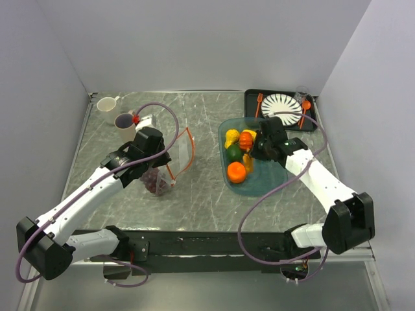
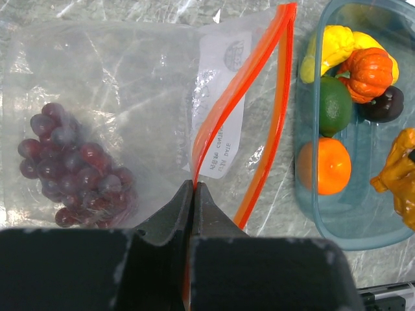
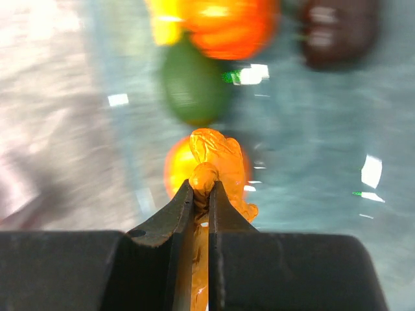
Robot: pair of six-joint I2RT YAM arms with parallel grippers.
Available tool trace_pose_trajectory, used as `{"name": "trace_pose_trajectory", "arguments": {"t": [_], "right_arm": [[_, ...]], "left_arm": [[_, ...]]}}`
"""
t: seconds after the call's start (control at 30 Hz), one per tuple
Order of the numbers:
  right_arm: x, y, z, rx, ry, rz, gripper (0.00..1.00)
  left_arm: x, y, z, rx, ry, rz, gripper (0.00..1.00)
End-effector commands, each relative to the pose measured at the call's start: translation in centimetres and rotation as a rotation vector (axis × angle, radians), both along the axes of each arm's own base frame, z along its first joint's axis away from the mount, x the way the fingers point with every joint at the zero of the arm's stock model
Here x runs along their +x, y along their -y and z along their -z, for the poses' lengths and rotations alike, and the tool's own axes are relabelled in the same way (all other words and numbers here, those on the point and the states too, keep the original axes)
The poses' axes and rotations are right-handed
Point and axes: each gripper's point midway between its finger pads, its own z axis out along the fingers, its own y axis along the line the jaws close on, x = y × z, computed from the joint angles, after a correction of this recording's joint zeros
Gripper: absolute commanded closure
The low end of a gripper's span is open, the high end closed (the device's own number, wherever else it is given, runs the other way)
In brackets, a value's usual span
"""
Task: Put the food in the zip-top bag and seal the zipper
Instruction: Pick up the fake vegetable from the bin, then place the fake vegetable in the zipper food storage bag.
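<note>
The clear zip-top bag [image 1: 170, 162] lies left of centre with its mouth open toward the tray, and it also shows in the left wrist view [image 2: 117, 91]. A dark purple grape bunch [image 2: 71, 172] lies inside it. My left gripper [image 2: 194, 184] is shut on the upper lip of the orange-red zipper [image 2: 240, 84] and holds it up. My right gripper [image 3: 202, 184] is shut on a knobbly orange-yellow food piece [image 3: 220, 155] over the teal tray [image 1: 259, 186]. An orange [image 1: 237, 172], a green piece [image 1: 233, 153], an orange pumpkin [image 1: 246, 140] and yellow pieces [image 1: 231, 137] lie in the tray.
A black tray [image 1: 251, 97] at the back right holds a white plate [image 1: 281, 105], an orange fork [image 1: 259, 103] and a spoon [image 1: 305, 107]. Two mugs [image 1: 107, 103] [image 1: 124, 123] stand at the back left. Walls close in the left, back and right sides.
</note>
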Motion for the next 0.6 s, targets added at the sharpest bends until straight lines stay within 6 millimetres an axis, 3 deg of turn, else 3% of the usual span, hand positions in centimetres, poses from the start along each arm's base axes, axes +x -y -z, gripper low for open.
{"name": "trace_pose_trajectory", "arguments": {"t": [0.0, 0.2, 0.23, 0.3, 0.43, 0.57], "right_arm": [[0.7, -6.3, -7.9, 0.314, 0.195, -0.215, 1.00], [0.2, -12.1, -13.9, 0.531, 0.299, -0.371, 1.00], [-0.7, -13.6, -14.6, 0.569, 0.296, -0.430, 1.00], [-0.5, -15.6, -15.7, 0.633, 0.307, -0.470, 1.00], [-1.0, -19.2, -16.4, 0.692, 0.292, -0.554, 1.00], [-1.1, -22.4, -15.3, 0.721, 0.232, -0.613, 0.99]], "left_arm": [[0.5, 0.7, -1.4, -0.032, 0.037, 0.023, 0.99], [0.4, 1.4, -1.4, -0.053, 0.031, 0.051, 0.99], [0.4, 1.4, -1.4, -0.054, 0.029, 0.052, 0.99], [0.4, 1.5, -1.3, -0.058, 0.028, 0.056, 0.99], [0.2, 1.5, -1.5, -0.061, 0.028, 0.060, 0.99], [0.1, 1.5, -1.7, -0.067, 0.032, 0.058, 0.99]]}}
